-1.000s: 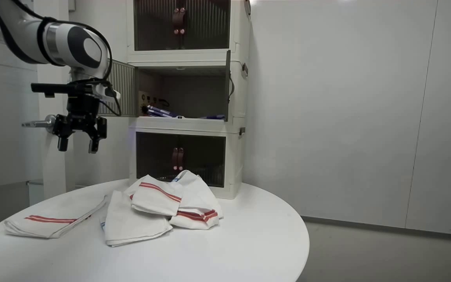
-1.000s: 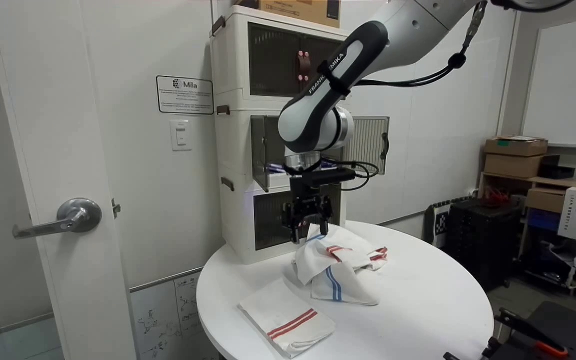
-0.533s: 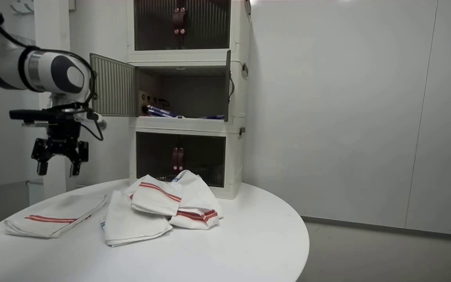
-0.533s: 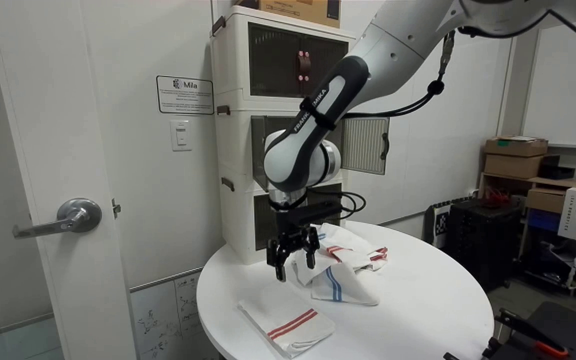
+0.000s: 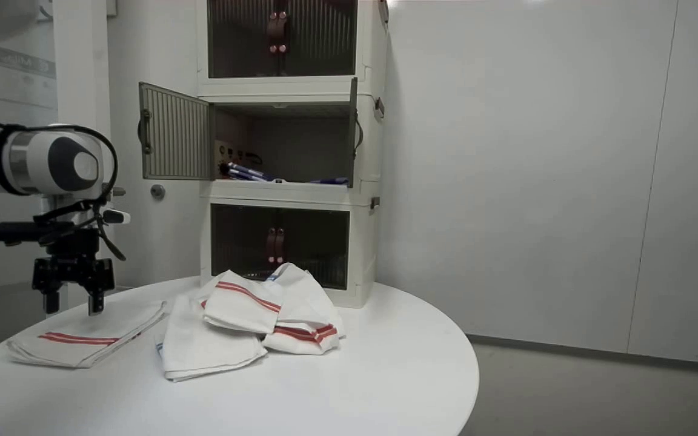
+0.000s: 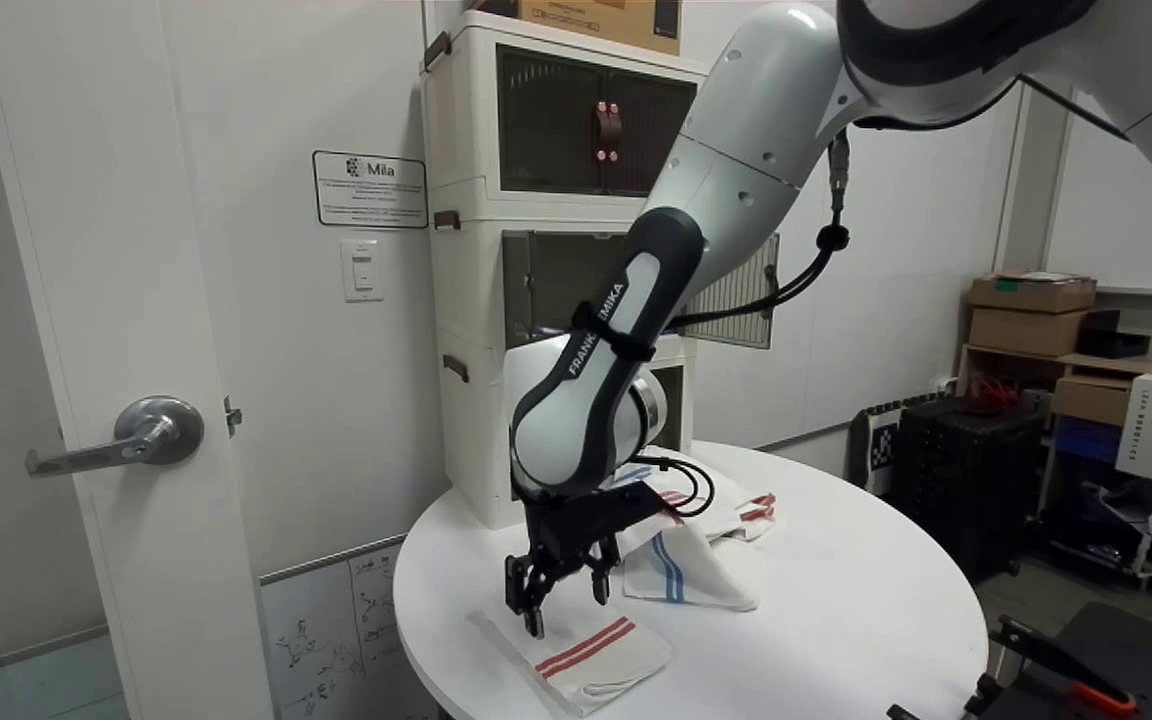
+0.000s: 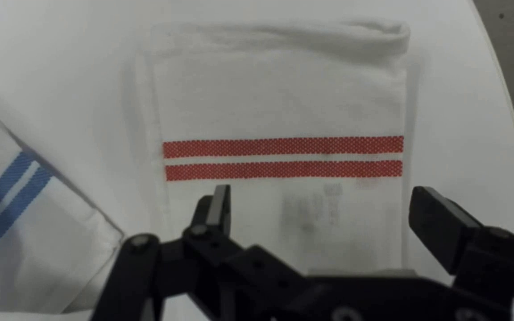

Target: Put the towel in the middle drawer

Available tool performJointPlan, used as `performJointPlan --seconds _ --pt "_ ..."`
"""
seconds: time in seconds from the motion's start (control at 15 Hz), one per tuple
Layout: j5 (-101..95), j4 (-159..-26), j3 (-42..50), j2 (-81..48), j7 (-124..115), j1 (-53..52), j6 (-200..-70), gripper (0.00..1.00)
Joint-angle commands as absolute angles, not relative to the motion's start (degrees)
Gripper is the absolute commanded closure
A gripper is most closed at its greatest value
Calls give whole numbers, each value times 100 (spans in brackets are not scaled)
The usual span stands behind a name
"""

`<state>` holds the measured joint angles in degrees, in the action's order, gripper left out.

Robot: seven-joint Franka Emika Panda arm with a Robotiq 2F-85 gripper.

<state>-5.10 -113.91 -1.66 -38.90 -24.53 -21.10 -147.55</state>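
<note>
In the wrist view's centre, the towel (image 7: pixel 281 125) lies beneath the spread gripper (image 7: pixel 322 200), its long axis running top to bottom.

In exterior view, arm (image 6: pixel 751 145) is seen entering from 2 o'clock, bent near top; forearm (image 6: pixel 641 285) is sloped downward to 7 o'clock. In exterior view, wrist (image 5: pixel 70 163) is found close to 9 o'clock of frame, rear part of arm being cut by edge there. Gripper (image 6: pixel 568 608) is pointed to 6 o'clock in both exterior views, hung under wrist. Its fingers (image 7: pixel 440 223) are set widely apart, placed in wrist view at 7 o'clock and between 3 and 4 o'clock.
</note>
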Motion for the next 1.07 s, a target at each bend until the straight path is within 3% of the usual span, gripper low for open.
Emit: performJointPlan --seconds 0.0,0.4,0.47,0.53,1.0 --pt "-547 -11237 214 -4206 -2943 -2363 -15066 0" --pt "-286 -10937 11 -4591 -2615 -2145 -15061 0" --pt "-264 -10891 -19 -4636 -2570 -2130 -15042 10" --pt "-260 -10855 -39 -4662 -2510 -2123 -15026 28" --pt "-298 -10750 -62 -4674 -2343 -2139 -14975 81"
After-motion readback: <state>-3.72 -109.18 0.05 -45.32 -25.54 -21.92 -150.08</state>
